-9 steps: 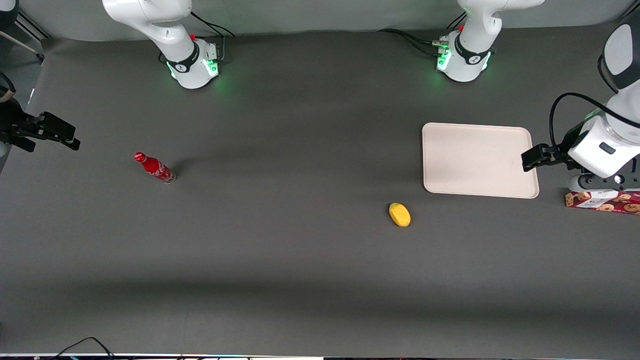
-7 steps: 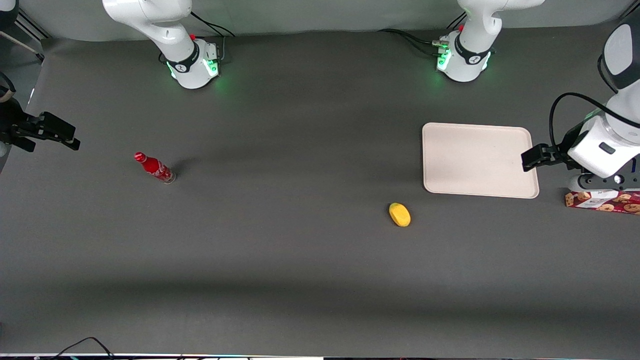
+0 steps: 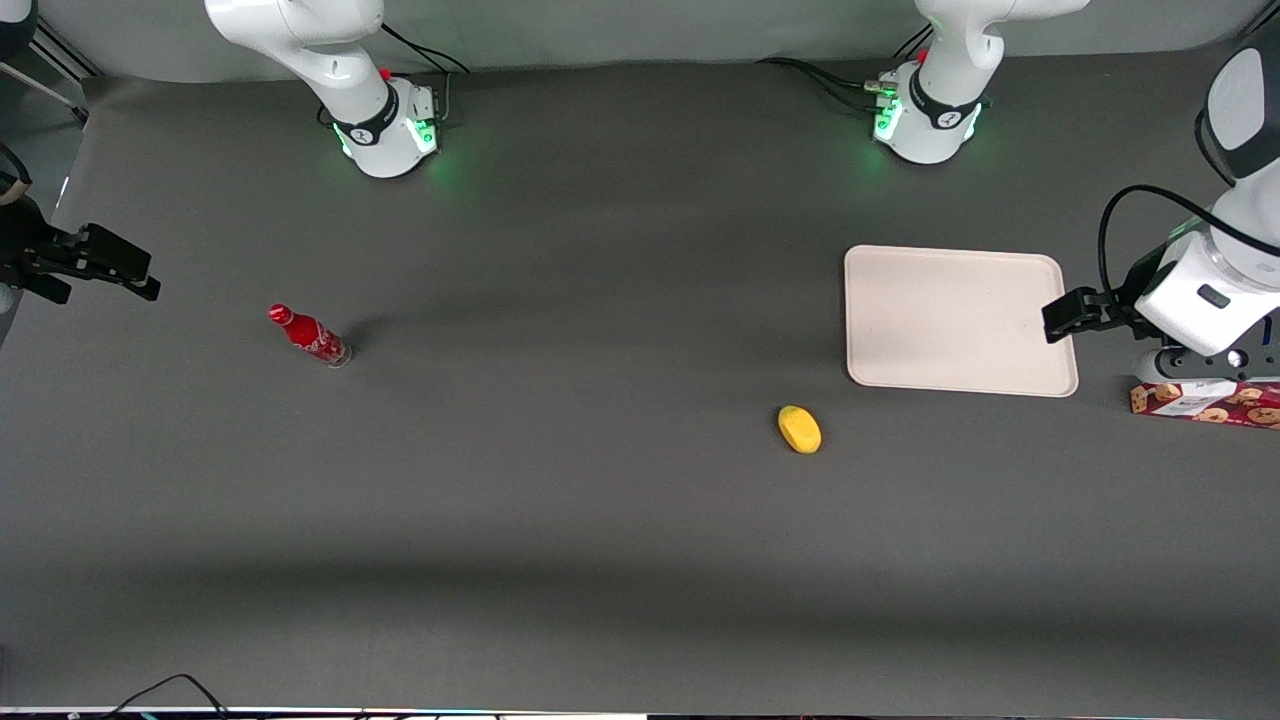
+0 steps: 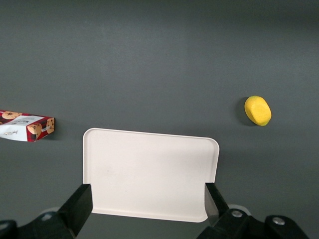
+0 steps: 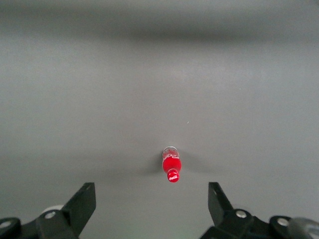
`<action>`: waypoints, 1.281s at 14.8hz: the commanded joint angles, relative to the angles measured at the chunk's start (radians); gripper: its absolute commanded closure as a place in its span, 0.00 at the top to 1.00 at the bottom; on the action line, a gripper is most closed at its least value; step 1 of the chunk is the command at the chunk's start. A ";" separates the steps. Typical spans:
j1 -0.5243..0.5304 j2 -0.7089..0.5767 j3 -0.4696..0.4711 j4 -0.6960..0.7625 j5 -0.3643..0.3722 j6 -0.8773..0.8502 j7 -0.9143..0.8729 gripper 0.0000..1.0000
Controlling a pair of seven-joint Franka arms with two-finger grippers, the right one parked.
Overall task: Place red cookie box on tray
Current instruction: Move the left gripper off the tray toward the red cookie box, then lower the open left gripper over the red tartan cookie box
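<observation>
Bare grey tabletop (image 3: 600,520) surrounds one large cream-white rectangular tray (image 3: 950,320), nothing on it. One long dark-red cookie box (image 3: 1205,403) lies flat just beside the tray's edge toward the working arm's end, slightly nearer the front camera. Above that edge hangs the left gripper (image 4: 148,199), fingers (image 4: 79,201) spread wide, holding nothing. One yellow oval object (image 3: 799,429) lies near the tray; one red soda bottle (image 3: 309,336) stands well apart.

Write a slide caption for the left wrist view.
Open gripper hovers above empty tray; red cookie box lies beside it.
</observation>
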 commanded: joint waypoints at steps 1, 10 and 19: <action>-0.016 0.003 0.012 0.017 -0.003 -0.025 0.011 1.00; 0.114 0.007 0.025 0.018 0.003 -0.027 0.007 1.00; 0.377 0.050 0.031 0.038 0.006 0.016 0.002 1.00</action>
